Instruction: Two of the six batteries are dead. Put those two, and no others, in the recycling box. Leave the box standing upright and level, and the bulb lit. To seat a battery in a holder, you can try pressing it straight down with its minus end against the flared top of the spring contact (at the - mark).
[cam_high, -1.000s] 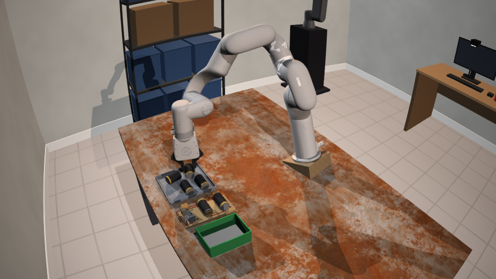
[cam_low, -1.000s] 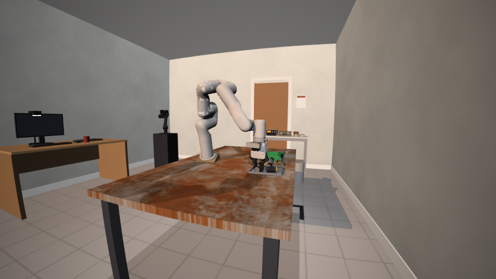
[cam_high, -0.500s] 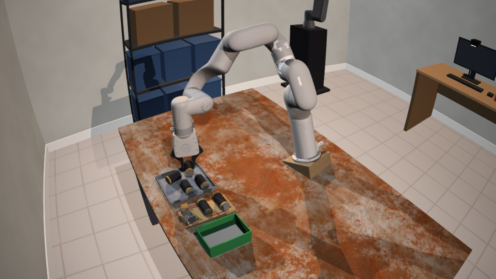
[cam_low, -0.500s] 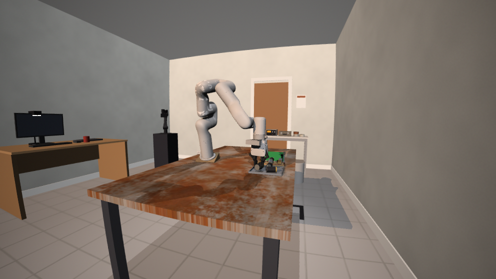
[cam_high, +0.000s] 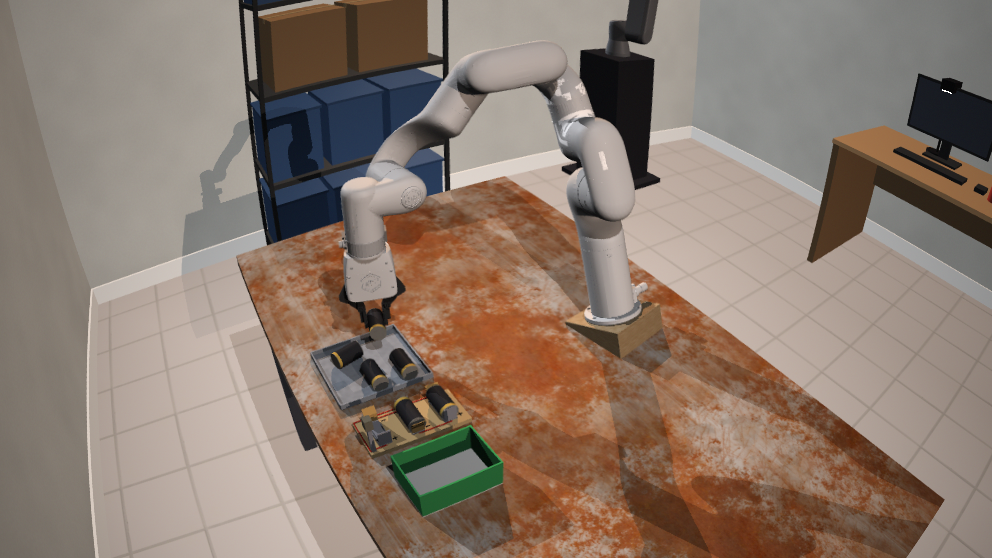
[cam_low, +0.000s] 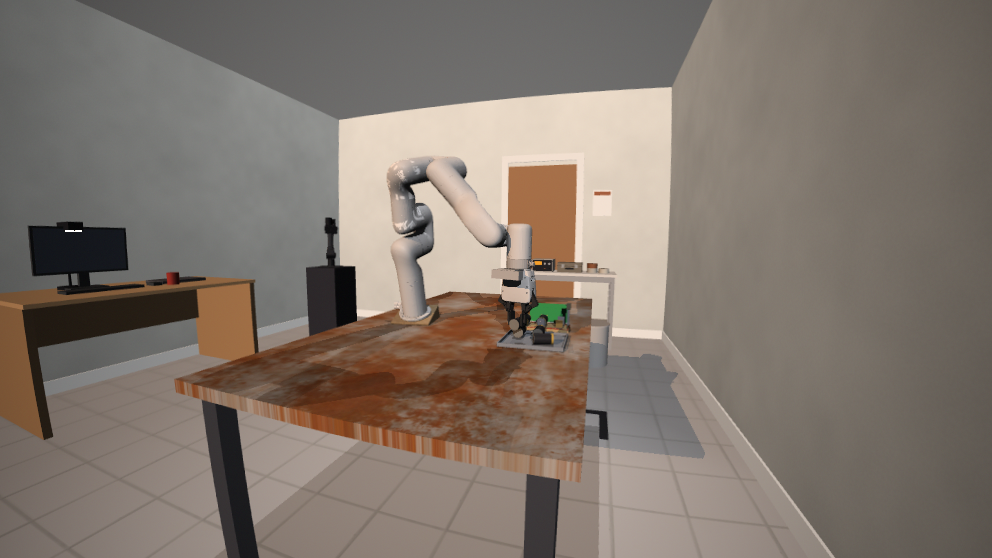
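Bulb [cam_high: 380,435] too small — lit or not unclear; shelf [cam_high: 346,76] top cropped

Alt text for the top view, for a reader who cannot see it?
The gripper holds one battery lifted above the grey tray, where three remain. Two more sit in the holder board, beside the green recycling box, which holds no batteries.

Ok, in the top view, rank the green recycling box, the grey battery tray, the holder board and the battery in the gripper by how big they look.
1. Grey tray and green box: look alike, and the box sits nearer the camera, so unranked.
2. Holder board.
3. Battery held in the gripper, clearly smallest.
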